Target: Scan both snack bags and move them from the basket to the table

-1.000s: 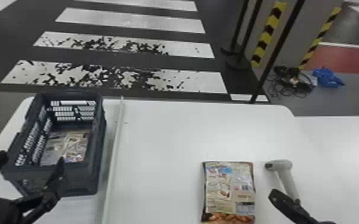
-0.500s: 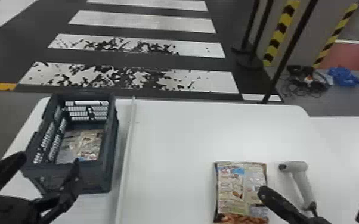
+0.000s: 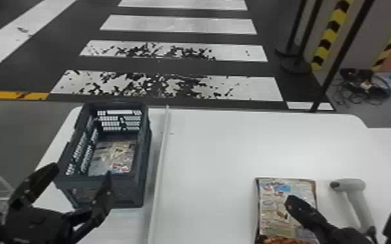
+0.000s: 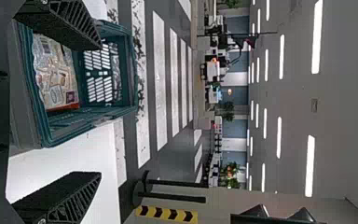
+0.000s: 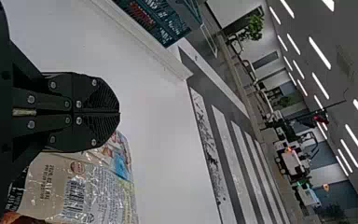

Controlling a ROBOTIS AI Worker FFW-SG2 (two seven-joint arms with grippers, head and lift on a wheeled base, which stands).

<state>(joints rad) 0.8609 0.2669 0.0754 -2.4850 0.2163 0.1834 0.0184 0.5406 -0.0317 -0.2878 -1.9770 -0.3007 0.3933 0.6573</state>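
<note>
My left gripper [image 3: 80, 173] is open at the near end of the dark basket [image 3: 143, 181]; in the left wrist view the left gripper [image 4: 99, 111] has its fingers spread, with the basket [image 4: 46, 128] beyond. One snack bag [image 3: 110, 155] lies flat on the basket's floor. The other snack bag [image 3: 276, 207] lies on the white table, partly under my right gripper [image 3: 290, 200] as the head camera sees it. In the right wrist view, the right gripper [image 5: 120, 113] has its fingers pressed together beside that snack bag [image 5: 98, 186]. A grey hand scanner [image 3: 355, 198] lies right of the bag.
A raised white strip [image 3: 160, 162] runs along the white table [image 3: 211, 155] just right of the basket. Black posts [image 3: 341, 55] stand past the table's far edge, near cables [image 3: 362, 87] on the floor.
The head view has turned left, so the table's things sit farther right in it. My right gripper has shifted left relative to the table bag and now overlaps it. My left gripper remains by the basket.
</note>
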